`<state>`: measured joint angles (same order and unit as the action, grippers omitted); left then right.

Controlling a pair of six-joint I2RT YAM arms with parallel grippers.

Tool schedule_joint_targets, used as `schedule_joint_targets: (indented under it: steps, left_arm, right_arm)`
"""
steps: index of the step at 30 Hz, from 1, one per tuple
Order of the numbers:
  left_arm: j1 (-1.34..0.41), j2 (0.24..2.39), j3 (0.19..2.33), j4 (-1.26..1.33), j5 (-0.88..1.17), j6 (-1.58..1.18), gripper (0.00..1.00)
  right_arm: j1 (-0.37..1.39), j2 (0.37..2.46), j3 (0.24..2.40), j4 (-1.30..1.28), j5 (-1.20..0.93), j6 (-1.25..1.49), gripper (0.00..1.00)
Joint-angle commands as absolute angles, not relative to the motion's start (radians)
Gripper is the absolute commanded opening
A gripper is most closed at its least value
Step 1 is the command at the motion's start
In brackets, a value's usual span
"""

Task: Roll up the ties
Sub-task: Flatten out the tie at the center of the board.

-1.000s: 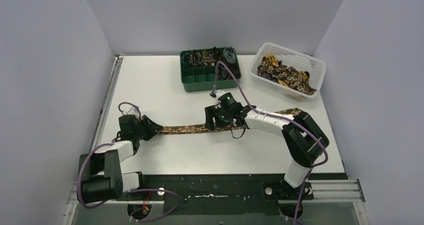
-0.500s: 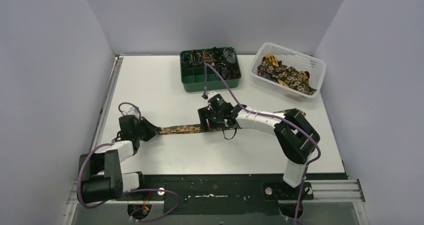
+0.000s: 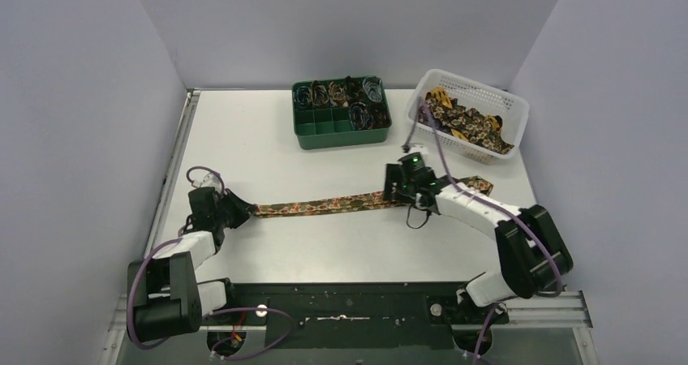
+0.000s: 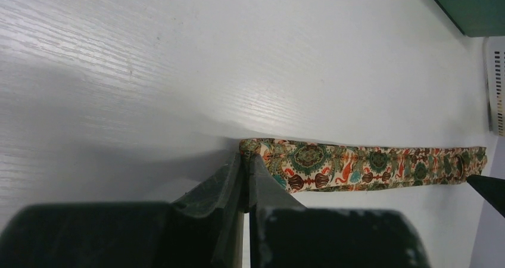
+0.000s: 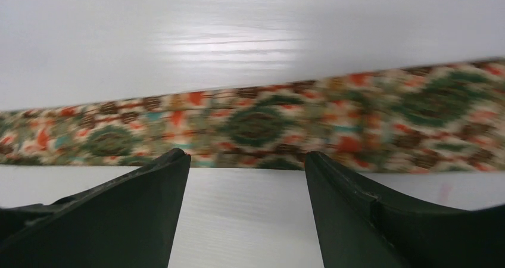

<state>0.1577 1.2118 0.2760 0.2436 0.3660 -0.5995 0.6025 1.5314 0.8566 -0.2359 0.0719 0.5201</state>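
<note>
Left fingers: pressed together on the narrow tip of the tie, with the fabric pinched between their tips.
Left gripper: low over the table, on the left side near the front, pointing right along the strip.
Right fingers: spread wide apart and holding nothing. Their tips sit at the near edge of the strip, and whether they touch it cannot be told.
Right gripper: over the wider stretch of the same tie, right of the table's middle.
Tie: one long flat strip in a green, orange and brown print. It lies unrolled on the table, running from the left gripper rightward and slightly away, and passes under the right gripper. Its broad end comes out beyond the right arm.
Green tray: at the back centre, well apart from the strip. The compartments in its back row hold small coils and thin coloured loops, too small to sort one from another.
White basket: at the back right, just beside the tray. It holds a loose heap of printed ties — dark, with gold patches.
</note>
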Motion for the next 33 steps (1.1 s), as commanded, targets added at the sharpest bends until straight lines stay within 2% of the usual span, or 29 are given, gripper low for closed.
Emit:
schedule_joint_targets:
  steps: [1, 6, 12, 23, 33]
  left_arm:
    - [0.173, 1.188, 0.272, 0.267, 0.373, -0.600, 0.00]
    - [0.179, 1.195, 0.260, 0.297, 0.393, -0.621, 0.00]
    - [0.187, 1.203, 0.259, 0.302, 0.397, -0.620, 0.00]
    - [0.189, 1.218, 0.254, 0.322, 0.405, -0.622, 0.00]
    - [0.206, 1.214, 0.249, 0.332, 0.414, -0.633, 0.00]
  right_arm:
    - [0.382, 1.356, 0.744, -0.188, 0.064, 0.553, 0.74]
    - [0.155, 1.252, 0.669, -0.192, 0.110, 0.489, 0.77]
    - [-0.036, 1.300, 0.620, -0.081, -0.036, 0.471, 0.77]
    - [-0.054, 1.387, 0.632, 0.036, -0.093, 0.471, 0.76]
    - [-0.091, 1.479, 0.647, 0.052, -0.035, 0.487, 0.77]
